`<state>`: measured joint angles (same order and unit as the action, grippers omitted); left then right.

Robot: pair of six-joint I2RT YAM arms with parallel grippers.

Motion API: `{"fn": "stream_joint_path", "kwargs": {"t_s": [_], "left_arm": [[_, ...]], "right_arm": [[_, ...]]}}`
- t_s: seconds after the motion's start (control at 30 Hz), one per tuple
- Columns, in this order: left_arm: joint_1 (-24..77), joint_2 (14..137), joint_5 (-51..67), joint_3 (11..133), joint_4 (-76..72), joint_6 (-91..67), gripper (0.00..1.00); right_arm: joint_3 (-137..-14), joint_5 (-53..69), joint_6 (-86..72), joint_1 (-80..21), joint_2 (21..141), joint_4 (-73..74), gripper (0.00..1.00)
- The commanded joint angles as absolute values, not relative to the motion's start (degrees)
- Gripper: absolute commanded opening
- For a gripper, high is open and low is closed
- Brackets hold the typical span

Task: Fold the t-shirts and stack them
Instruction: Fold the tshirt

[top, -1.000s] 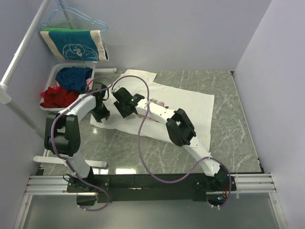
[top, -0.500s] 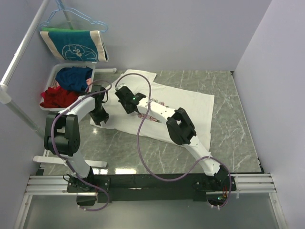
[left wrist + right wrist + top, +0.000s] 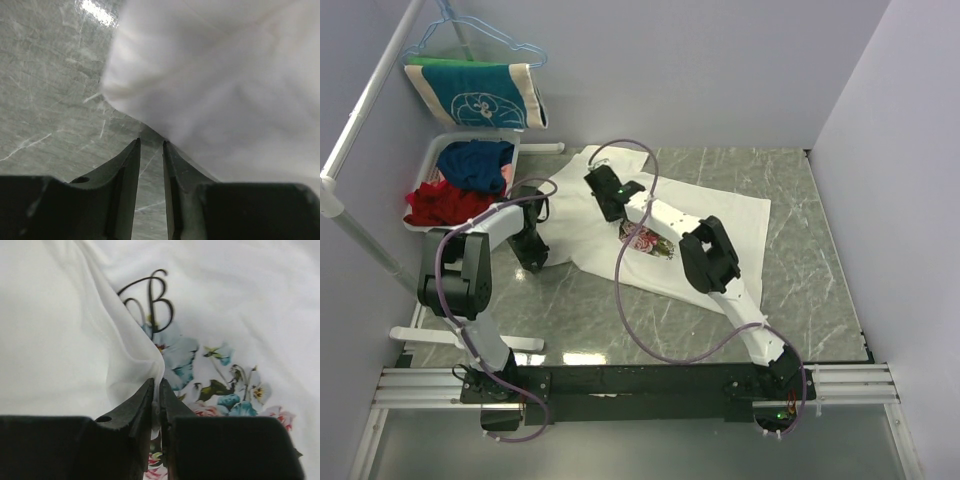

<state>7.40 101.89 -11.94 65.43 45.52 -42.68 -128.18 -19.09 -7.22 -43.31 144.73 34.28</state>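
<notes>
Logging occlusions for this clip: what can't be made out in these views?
Left wrist: whether the left end effector pinches the t-shirt; blurred cloth meets only one fingertip.
Right wrist: the rest of the dark script, covered by the fold the right end effector is shut on.
Top external: the right end effector's fingertips, hidden under its own wrist.
Top external: how many garments lie in the basket; they are bunched.
</notes>
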Motion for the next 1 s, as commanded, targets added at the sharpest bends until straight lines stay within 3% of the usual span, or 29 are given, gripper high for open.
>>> {"fn": "stream_joint_path", "kwargs": {"t_s": [0.0, 0.13, 0.23, 0.53, 0.73, 0.97], "left_arm": [[7.21, 101.69, -13.27, 65.65, 46.14, -42.28, 0.3], [7.21, 101.34, -13.88, 66.53, 46.49, -41.92, 0.3], [7.21, 101.08, -15.2, 67.49, 47.2, -42.1, 0.3], [7.21, 96.43, -18.28, 73.03, 49.31, -40.08, 0.26], [7.21, 96.5, -14.69, 75.76, 46.76, -37.62, 0.31], [7.21, 101.77, -6.61, 76.11, 40.96, -37.09, 0.29]], "right_arm": [[-129.99, -21.71, -8.7, -40.61, 142.56, 33.66, 0.16], [-127.54, -21.62, -8.88, -39.9, 140.63, 32.09, 0.36], [-125.69, -20.83, -9.22, -39.64, 138.52, 30.94, 0.44], [-117.44, -19.08, -13.78, -37.27, 127.63, 35.5, 0.43], [-100.31, -15.03, -20.29, -34.02, 116.82, 39.63, 0.42], [-81.16, -11.26, -27.41, -30.42, 105.05, 42.45, 0.42]]}}
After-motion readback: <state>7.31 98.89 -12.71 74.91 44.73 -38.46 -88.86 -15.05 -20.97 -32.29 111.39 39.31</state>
